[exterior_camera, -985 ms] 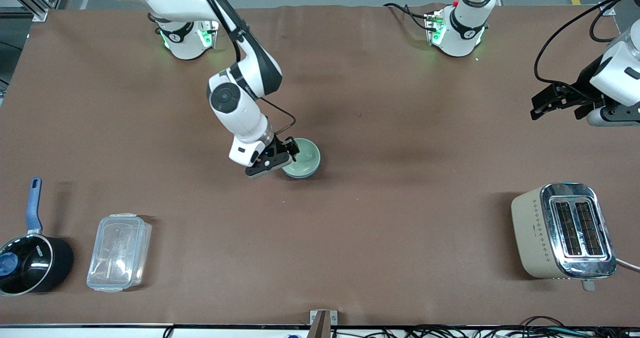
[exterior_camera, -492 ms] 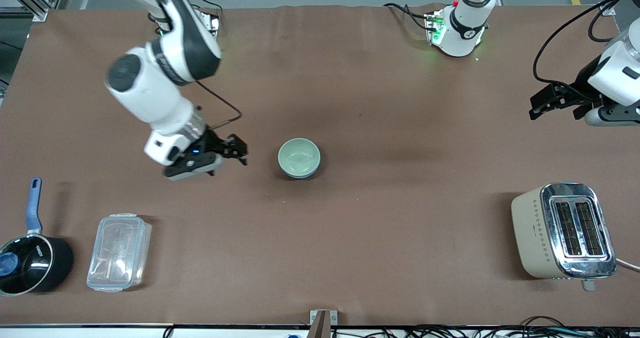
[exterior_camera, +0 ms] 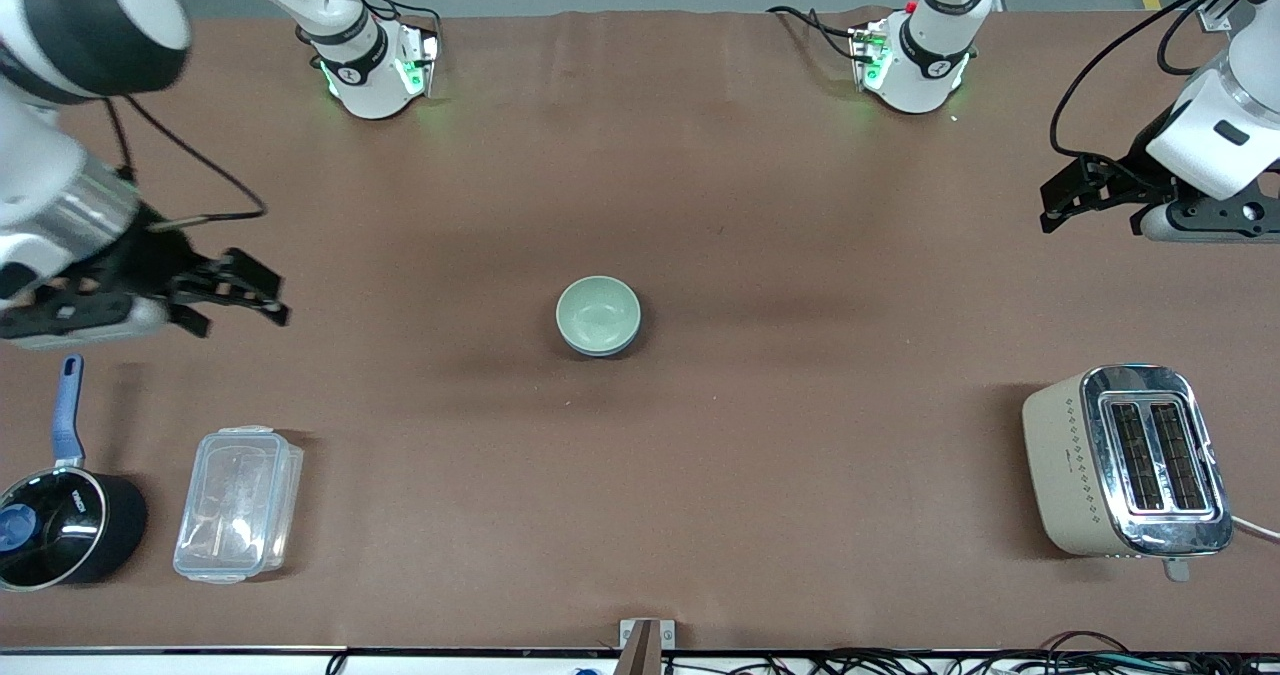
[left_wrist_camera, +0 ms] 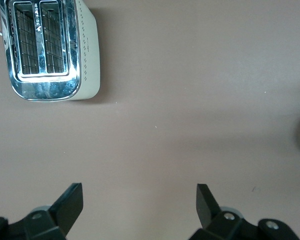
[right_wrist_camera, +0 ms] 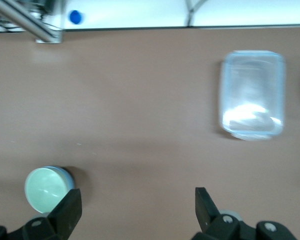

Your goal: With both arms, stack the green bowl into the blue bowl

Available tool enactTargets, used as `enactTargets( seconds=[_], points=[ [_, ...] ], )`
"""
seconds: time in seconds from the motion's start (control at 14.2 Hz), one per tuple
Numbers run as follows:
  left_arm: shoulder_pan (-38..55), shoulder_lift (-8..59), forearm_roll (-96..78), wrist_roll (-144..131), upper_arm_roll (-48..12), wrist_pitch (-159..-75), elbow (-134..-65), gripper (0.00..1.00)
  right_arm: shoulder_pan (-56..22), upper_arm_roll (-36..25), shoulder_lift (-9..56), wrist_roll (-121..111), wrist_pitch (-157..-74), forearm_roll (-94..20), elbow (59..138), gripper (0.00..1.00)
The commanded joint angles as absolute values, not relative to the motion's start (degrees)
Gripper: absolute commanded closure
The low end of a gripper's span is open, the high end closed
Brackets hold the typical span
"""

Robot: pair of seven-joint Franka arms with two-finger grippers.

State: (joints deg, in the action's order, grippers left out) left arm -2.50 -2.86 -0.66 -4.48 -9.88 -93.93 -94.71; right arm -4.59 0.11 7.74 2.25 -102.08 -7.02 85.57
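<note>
The right gripper [exterior_camera: 265, 297] is held open and empty over bare table toward the right arm's end. The green bowl [exterior_camera: 598, 314] is seen nested in the blue bowl [exterior_camera: 612, 348] at mid-table, roughly midway between both grippers. The left gripper [exterior_camera: 1068, 195] hangs open above the toaster [exterior_camera: 1128, 461] end.

Right claw [exterior_camera: 262, 295] raised at right arm's table end, fingers spread; left claw [exterior_camera: 1055, 200] likewise, left end.

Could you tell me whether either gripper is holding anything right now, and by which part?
Nothing is held. The right gripper and the left gripper are both open and empty; the green bowl sits nested in the blue bowl.
</note>
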Motion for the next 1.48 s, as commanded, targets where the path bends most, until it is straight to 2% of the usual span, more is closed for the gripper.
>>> enactTargets(
  seconds=[0.0,0.35,0.56,0.98,1.41],
  points=[
    [-2.73,-4.66,0.35,-3.78,-10.28,-92.81,-95.01,0.0,-0.45,1.76,8.53,2.46,-92.32,-4.92,78.16,0.0],
    [-2.46,-4.22,0.44,-3.96,-10.37,-92.72,-93.16,0.0,4.65,1.76,8.44,3.51,-80.8,-3.26,69.27,0.01],
    [-2.37,-4.22,0.44,-4.48,-10.46,-92.64,-93.16,0.0,5.18,1.76,7.3,6.22,-74.46,-0.88,68.03,0.03],
    [-2.55,-4.05,0.53,-4.83,-10.37,-89.04,-91.32,0.0,5.63,1.84,0.45,6.59,-77.51,0.0,76.54,0.03],
    [-2.55,-3.25,0.53,-4.83,-10.37,-89.03,-90.7,0.0,5.01,1.84,0.26,6.42,-81.99,0.09,79.27,0.03]
  ],
)
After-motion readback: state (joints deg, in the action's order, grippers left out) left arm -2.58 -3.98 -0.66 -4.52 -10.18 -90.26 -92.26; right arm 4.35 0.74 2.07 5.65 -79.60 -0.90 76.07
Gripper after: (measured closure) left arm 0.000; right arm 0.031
